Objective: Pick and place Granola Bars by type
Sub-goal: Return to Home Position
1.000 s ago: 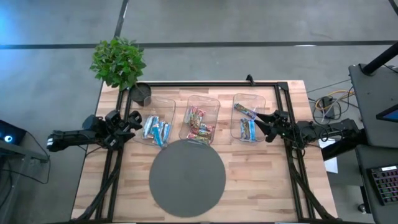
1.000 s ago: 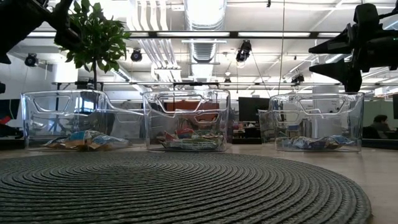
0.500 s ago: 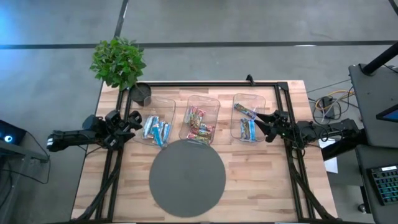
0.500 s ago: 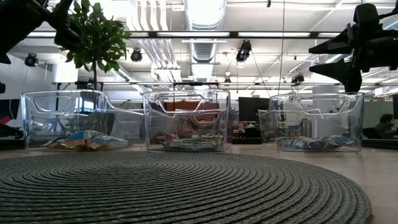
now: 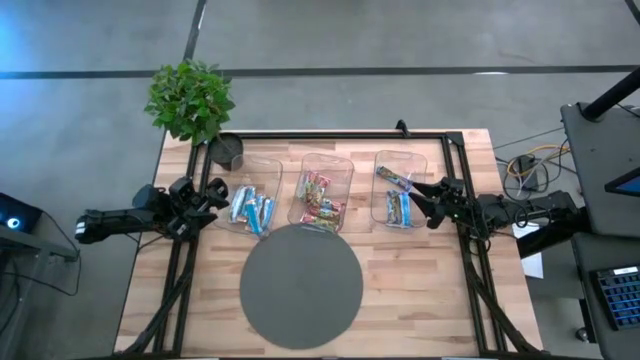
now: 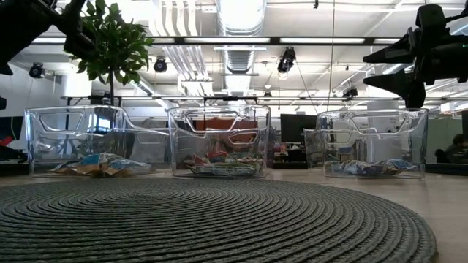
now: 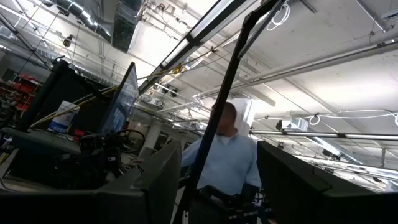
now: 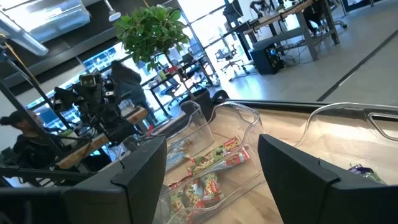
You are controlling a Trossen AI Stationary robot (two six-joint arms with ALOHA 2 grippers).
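Round mat (image 5: 301,285) open from above. Three bins (image 5: 330,160) wall its far edge; left hand (image 5: 218,195) and right hand (image 5: 422,203) flank the row.

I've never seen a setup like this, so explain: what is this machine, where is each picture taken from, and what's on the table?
It is a robot with two dark arms at a wooden table. One picture looks straight down, one level across the tabletop, and two come from wrist cameras. Three clear bins hold granola bars: mostly blue in the left bin, red mixed in the middle bin, blue and one darker in the right bin. A round grey mat lies in front; a plant stands at a corner. The left gripper is beside the left bin, the right gripper beside the right bin; both are open, holding nothing.
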